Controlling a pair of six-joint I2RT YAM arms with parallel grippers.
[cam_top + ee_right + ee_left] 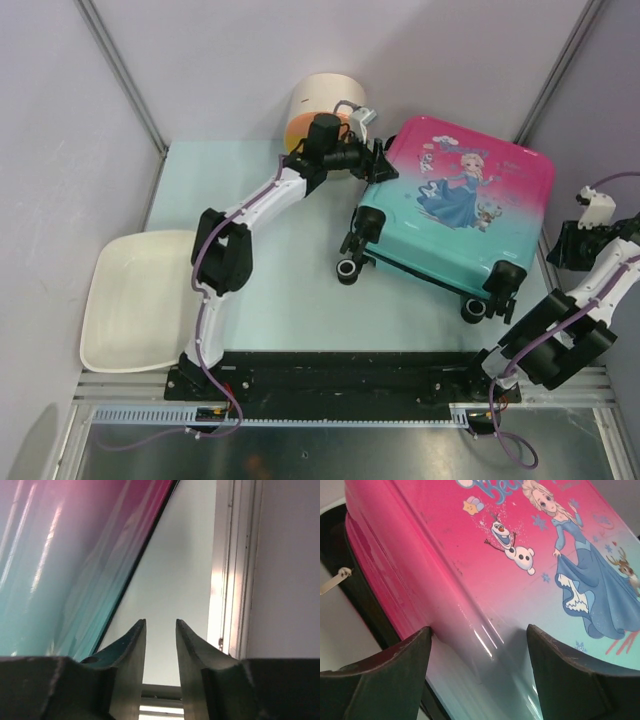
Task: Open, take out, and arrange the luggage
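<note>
Luggage (455,205) is lying closed at the table's (270,290) far right corner. Left gripper (479,630) is straddling its left corner, fingers spread; right gripper (160,625), alongside, is grasping nothing, fingers narrowly parted.

Pink-to-teal luggage (500,232), princess print, apparently cream box (325,95)

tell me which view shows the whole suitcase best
Top external: the suitcase lies whole in frame, closed, print up. Left wrist shows only its printed pink shell close up; right wrist only a glossy side.
</note>
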